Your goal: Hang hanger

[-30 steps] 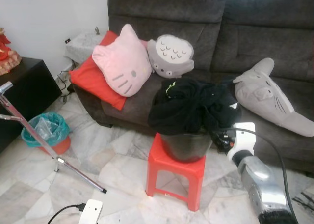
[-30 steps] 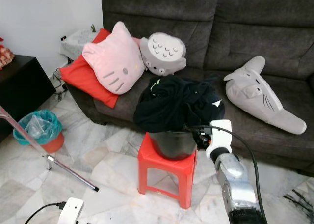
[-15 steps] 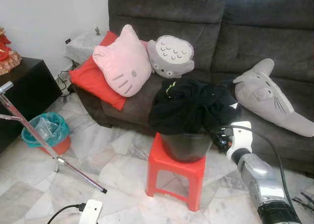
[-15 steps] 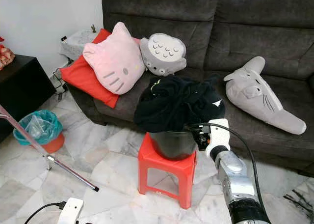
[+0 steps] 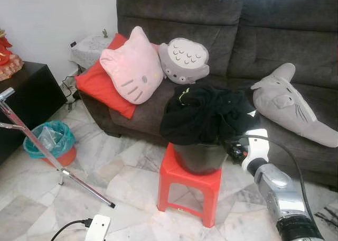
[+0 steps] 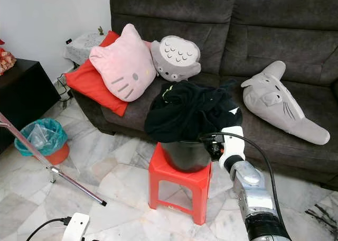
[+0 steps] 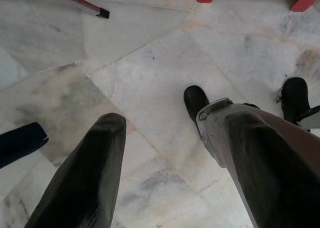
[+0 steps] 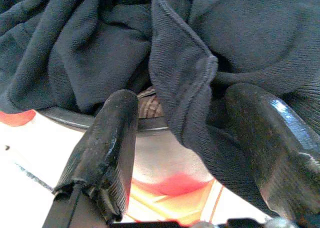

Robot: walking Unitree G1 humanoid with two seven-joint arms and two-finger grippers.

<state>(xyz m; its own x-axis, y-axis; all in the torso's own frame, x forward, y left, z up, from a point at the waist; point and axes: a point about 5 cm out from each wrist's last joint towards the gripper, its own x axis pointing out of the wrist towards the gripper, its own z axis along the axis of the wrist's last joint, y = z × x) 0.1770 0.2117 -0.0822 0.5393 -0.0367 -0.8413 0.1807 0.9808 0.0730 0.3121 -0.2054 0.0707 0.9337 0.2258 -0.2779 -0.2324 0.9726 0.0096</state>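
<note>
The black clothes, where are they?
The black clothes sit heaped in a dark bucket on the red stool, before the sofa.

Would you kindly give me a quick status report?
Right gripper open at black clothes in bucket. Left gripper open, idle over floor. No hanger seen.
</note>
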